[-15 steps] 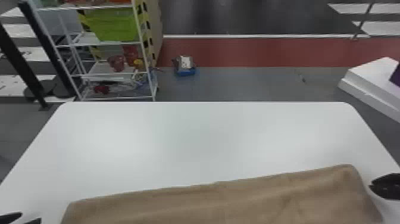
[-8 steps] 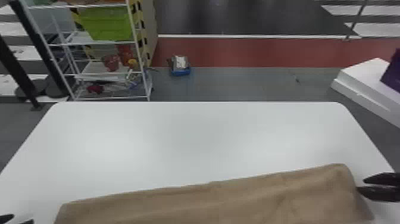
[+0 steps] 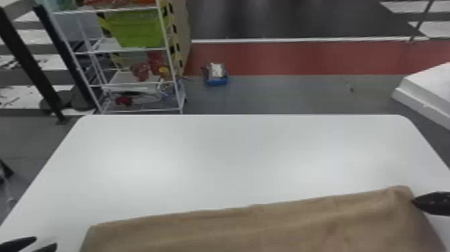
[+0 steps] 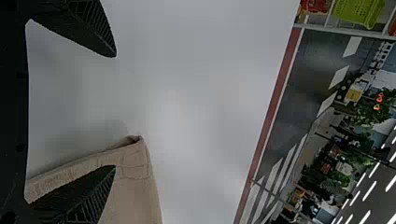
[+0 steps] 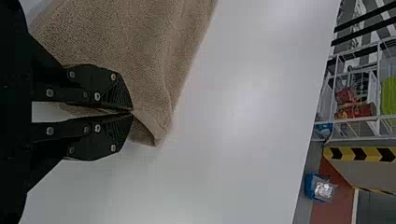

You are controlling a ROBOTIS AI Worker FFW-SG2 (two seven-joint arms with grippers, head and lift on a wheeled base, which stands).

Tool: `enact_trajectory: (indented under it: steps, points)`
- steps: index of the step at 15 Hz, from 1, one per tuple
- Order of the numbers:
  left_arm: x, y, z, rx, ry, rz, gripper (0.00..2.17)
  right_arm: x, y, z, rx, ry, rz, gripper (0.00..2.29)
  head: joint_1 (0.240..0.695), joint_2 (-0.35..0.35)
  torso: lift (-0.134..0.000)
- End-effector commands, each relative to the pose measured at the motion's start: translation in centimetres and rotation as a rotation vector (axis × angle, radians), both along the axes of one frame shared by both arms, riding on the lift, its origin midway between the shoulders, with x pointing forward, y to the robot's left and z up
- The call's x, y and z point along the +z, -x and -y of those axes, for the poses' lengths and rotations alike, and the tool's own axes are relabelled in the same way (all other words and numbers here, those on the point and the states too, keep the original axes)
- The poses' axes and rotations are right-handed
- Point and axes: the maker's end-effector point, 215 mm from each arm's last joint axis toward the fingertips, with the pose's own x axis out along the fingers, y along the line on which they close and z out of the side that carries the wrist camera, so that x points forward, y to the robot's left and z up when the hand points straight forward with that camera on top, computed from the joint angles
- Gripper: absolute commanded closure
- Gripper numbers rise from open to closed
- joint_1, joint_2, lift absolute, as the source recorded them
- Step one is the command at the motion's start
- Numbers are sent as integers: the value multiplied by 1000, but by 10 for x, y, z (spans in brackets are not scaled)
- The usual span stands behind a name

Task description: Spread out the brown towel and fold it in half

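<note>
The brown towel (image 3: 251,231) lies along the near side of the worktop (image 3: 234,161), its far edge slanting across. The right claw (image 3: 414,201) grasps 1 end near a corner, its 2 tips clenched on the cloth. At the other end, the left claw (image 3: 46,242) is released, 2 fingers apart; the left wrist view shows 1 finger overlapping the towel.

a: and there's the left gripper (image 3: 46,242), all black, with long tapered fingers (image 4: 93,28) and close-set ridges!
b: how about the right gripper (image 3: 416,201)?
a: black again, folks! angular fingers (image 5: 105,86), small round silvery screw heads (image 5: 97,96), fine grooves by the tips!
</note>
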Motion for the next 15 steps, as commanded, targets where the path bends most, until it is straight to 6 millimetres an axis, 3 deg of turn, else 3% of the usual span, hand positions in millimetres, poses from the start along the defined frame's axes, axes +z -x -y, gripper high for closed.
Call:
enact_trajectory:
  steps: [1, 3, 8, 10, 12, 14, 15]
  points:
    - [0, 0, 0, 0, 0, 0, 22, 16, -5, 11, -16, -19, 46, 1622, 695, 70, -124]
    - [0, 0, -1, 1, -2, 0, 22, 29, -8, 23, -46, -41, 68, 1622, 695, 56, -124]
    - [0, -2, 1, -3, -3, 4, 22, -16, 6, 17, 63, 116, 5, 1622, 695, 32, -124]
    - [2, -1, 1, -5, 0, 8, 22, -16, 2, 9, 54, 87, 3, 1622, 695, 36, -124]
    - [3, -1, -1, 2, -1, 10, 22, -12, 1, 15, 19, 80, -6, 1541, 695, 44, -124]
    - [5, 1, -5, 9, 2, 16, 22, -5, 4, 28, -5, 112, -1, 346, 695, 48, -124]
    - [6, 1, -6, 11, -1, 16, 22, 2, 6, 35, -16, 118, 14, 167, 695, 41, -124]
